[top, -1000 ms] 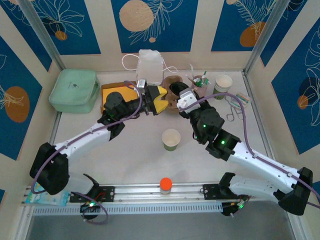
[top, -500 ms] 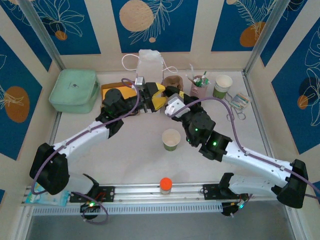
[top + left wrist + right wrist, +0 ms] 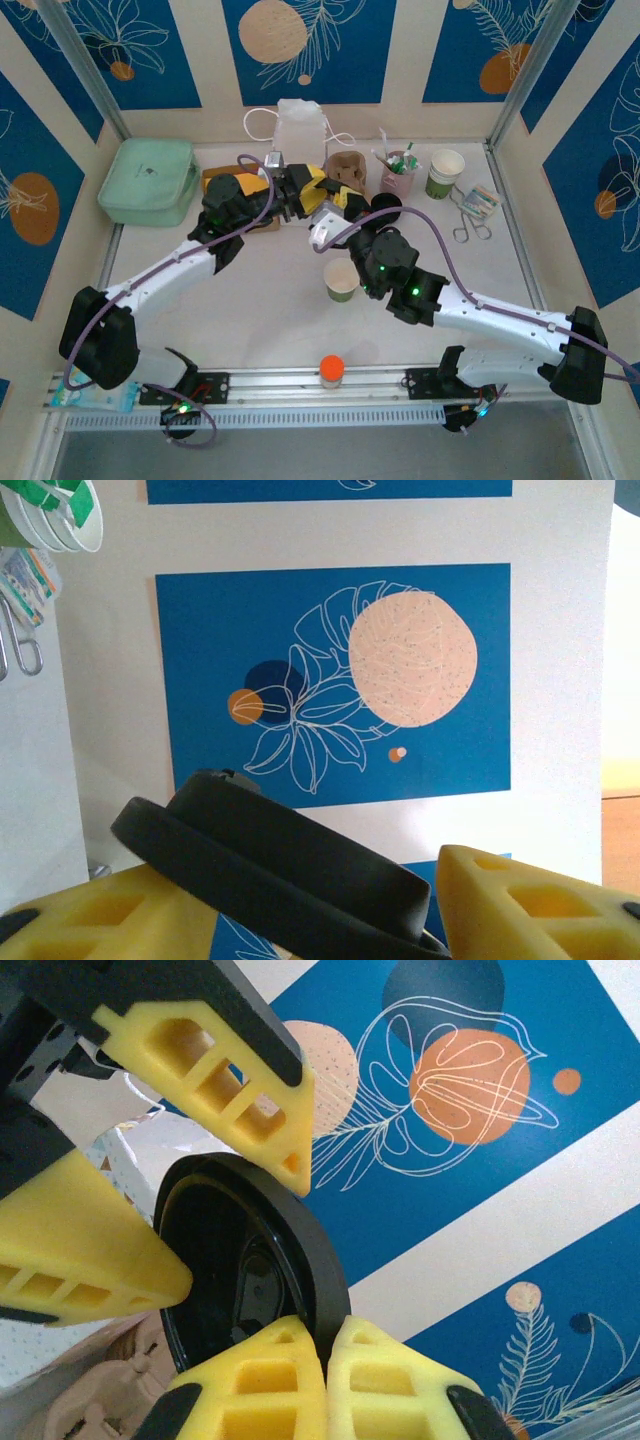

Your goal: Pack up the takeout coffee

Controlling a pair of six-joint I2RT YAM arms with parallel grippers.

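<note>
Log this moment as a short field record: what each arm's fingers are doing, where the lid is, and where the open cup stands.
right gripper: fingers shut on the rim of the black lid
left gripper: fingers on either side of the same lid; firm grip cannot be told
black lid: held between both arms, not on any cup
green paper cup: lidless, upright on the table, beside the right arm, untouched
task state: lid not yet on a cup
</note>
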